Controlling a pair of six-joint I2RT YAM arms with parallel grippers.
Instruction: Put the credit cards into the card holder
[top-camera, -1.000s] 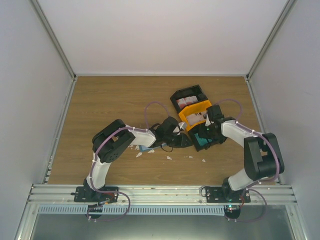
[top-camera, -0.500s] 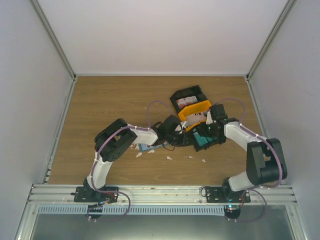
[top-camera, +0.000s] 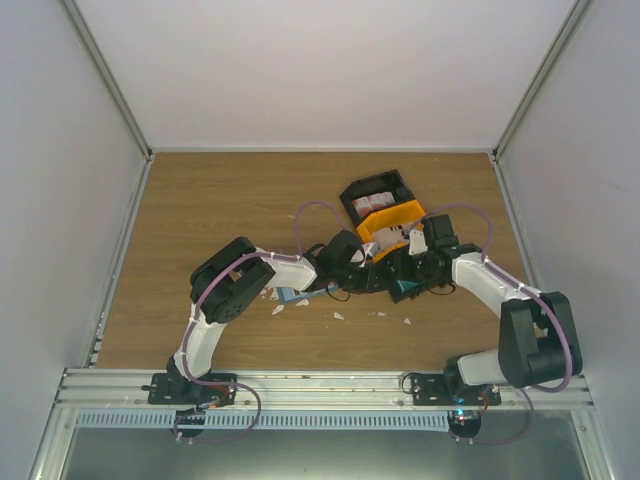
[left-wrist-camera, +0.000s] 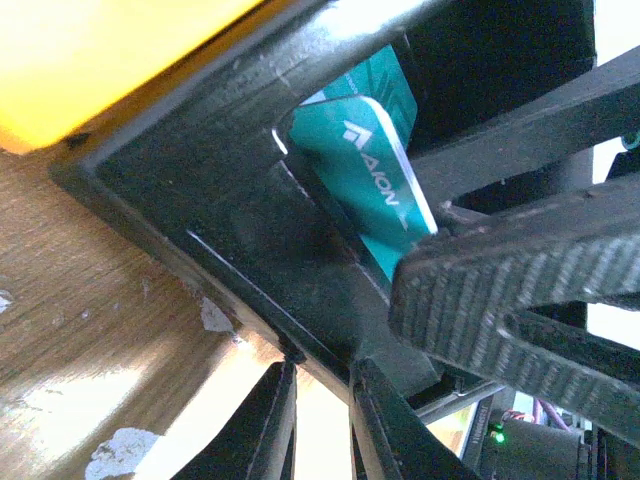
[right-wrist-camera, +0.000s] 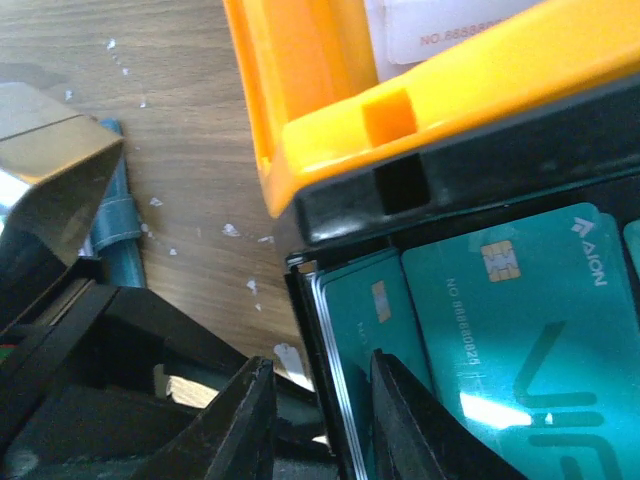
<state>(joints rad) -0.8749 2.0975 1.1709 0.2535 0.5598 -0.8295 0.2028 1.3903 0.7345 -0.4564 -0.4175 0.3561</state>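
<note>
Right wrist view: my right gripper (right-wrist-camera: 320, 368) straddles the black bin (right-wrist-camera: 480, 160) wall, jaws narrow but not clamped, teal credit cards (right-wrist-camera: 520, 300) lower right. Closing may pinch wall, not card. Whether my left gripper (left-wrist-camera: 322, 420) grips, I cannot tell.

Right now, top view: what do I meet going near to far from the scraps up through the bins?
white scraps → teal cards → orange bin → black bin

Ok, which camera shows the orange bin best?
Top external: nearly the whole orange bin shows there. The right wrist view catches only one corner; the left wrist view has just a blurred yellow-orange edge.
</note>
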